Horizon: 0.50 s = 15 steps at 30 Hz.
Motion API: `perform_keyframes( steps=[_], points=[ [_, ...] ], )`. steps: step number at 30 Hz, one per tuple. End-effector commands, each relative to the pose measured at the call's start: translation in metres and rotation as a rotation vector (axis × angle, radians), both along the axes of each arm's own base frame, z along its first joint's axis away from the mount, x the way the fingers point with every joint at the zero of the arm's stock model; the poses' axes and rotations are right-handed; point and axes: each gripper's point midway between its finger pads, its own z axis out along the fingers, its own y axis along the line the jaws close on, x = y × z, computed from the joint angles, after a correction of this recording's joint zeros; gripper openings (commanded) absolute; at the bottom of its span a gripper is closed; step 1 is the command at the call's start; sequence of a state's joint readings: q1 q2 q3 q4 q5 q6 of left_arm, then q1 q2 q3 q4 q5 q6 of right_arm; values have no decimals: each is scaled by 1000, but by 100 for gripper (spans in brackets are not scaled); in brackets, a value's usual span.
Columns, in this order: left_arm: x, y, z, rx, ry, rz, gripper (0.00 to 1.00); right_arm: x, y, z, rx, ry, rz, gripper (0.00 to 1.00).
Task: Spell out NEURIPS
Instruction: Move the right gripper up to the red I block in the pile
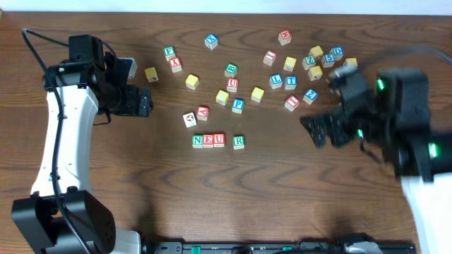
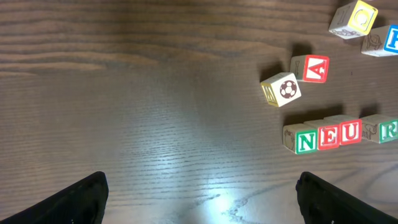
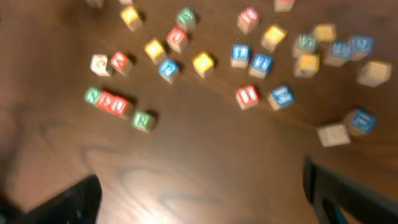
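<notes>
A row of cubes reads N (image 1: 197, 140), E (image 1: 208, 140), U (image 1: 219, 140), with a green R (image 1: 239, 142) a small gap to its right. The row also shows in the left wrist view, from N (image 2: 305, 141) to R (image 2: 388, 129), and blurred in the right wrist view (image 3: 112, 102). A blue P (image 1: 238, 105) lies just behind the row. A red-lettered cube, perhaps the I (image 1: 292, 102), lies right of it. I cannot pick out the S. My left gripper (image 1: 145, 101) is open and empty, left of the row. My right gripper (image 1: 318, 130) is open and empty, right of the R, blurred.
Several loose letter cubes are scattered across the far half of the table, densest at the back right (image 1: 316, 63). A soccer-ball cube (image 1: 189, 119) and a red A cube (image 1: 203, 112) lie just behind the N. A red U cube (image 1: 232, 85) lies behind the P.
</notes>
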<state>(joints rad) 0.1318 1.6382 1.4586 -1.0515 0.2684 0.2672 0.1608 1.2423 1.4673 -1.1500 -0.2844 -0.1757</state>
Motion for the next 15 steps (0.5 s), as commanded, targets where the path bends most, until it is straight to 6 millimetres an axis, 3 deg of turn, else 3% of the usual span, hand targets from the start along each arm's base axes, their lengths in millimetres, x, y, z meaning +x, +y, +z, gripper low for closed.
perform_keyframes(
  steps=[1, 6, 10, 15],
  points=[
    [3, -2, 12, -3, -34, -15, 95, 26, 10, 1, -1, 34, 39, 99],
    [3, -2, 12, -3, -34, -15, 95, 59, 19, -18, 9, 67, 41, 99],
    [3, -2, 12, -3, -34, -15, 95, 75, 10, -53, -131, 148, -1, 99],
    [3, -2, 12, -3, -34, -15, 95, 96, 21, -85, -176, 227, 19, 99]
  ],
)
